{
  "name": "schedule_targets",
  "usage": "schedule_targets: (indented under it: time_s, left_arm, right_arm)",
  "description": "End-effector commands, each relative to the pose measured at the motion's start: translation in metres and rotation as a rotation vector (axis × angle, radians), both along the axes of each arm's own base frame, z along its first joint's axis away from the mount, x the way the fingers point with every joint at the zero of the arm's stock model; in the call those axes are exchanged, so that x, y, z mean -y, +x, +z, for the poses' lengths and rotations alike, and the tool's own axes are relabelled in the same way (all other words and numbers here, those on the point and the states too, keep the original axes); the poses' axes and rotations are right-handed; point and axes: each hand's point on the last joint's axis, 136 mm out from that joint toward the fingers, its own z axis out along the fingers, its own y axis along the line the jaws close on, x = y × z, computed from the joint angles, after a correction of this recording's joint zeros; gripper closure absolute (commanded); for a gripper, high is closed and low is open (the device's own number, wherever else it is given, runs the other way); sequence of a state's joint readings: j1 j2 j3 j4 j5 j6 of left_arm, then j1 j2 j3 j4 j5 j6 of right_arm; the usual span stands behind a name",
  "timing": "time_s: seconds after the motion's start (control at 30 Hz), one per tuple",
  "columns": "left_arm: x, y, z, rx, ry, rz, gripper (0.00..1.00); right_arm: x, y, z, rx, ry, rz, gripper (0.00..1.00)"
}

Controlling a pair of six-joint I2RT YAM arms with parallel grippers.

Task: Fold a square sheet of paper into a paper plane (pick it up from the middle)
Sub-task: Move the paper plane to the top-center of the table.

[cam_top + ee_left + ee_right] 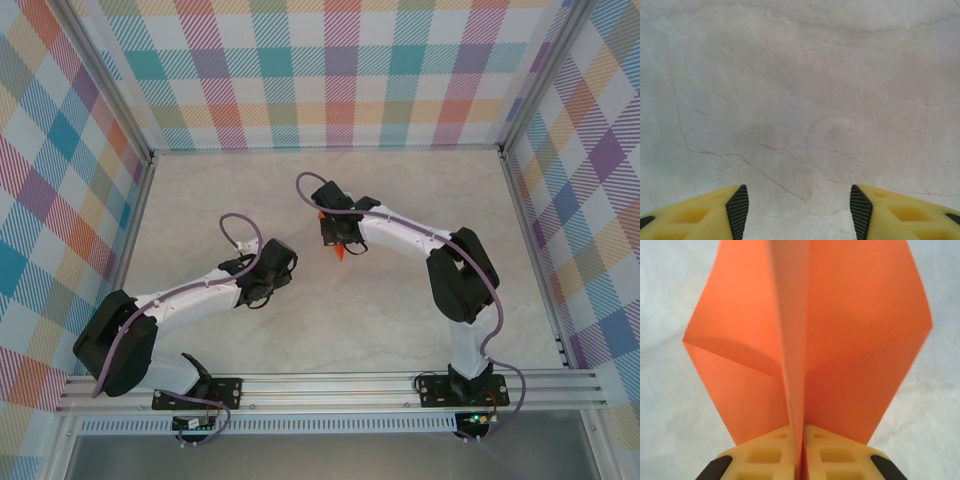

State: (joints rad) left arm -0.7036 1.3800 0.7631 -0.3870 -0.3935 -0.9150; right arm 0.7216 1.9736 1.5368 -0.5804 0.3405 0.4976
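Paper plane [855, 340], half folded, sticks straight out ahead of the right gripper [802, 440]. Its fingers are pinched tight on the centre crease, and the flaps splay to either side. The left gripper [799, 212] hangs above the table [800, 75] with fingers spread, holding nothing. Seen from overhead, the paper lies near it, off to its right and not touching.

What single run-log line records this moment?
left gripper: open, empty | right gripper: shut on orange paper | stage: part-folded

Pale marble tabletop [335, 325], pastel plaid walls [330, 70], aluminium frame [330, 385]
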Motion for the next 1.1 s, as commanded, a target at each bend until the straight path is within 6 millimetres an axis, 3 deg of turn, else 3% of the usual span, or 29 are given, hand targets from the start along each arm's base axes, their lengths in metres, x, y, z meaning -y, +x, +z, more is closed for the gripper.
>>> schedule_targets:
  time_s: [0.0,0.17,0.37,0.8,0.93,1.07]
  left_arm:
    - [-0.019,-0.007,-0.001,-0.007,0.045,0.038,0.37]
    - [-0.024,-0.009,0.005,0.01,0.05,0.036,0.25]
    - [-0.029,-0.011,0.003,-0.009,0.052,0.026,0.17]
    - [-0.033,-0.009,0.003,-0.025,0.039,0.032,0.12]
    - [-0.037,-0.007,0.011,-0.016,0.053,0.031,0.12]
    - [-0.045,0.0,0.03,0.022,0.081,0.032,0.11]
  right_arm:
    - [-0.002,0.025,-0.011,0.018,-0.021,0.026,0.88]
    - [-0.011,0.054,-0.02,0.026,0.006,0.035,0.86]
    - [-0.022,0.072,-0.037,0.006,0.016,0.047,0.85]
    - [-0.028,0.064,-0.072,-0.1,0.022,0.042,0.84]
    - [-0.029,0.063,-0.048,-0.088,0.045,0.048,0.79]
    - [-0.031,0.058,0.013,-0.013,0.122,0.065,0.66]
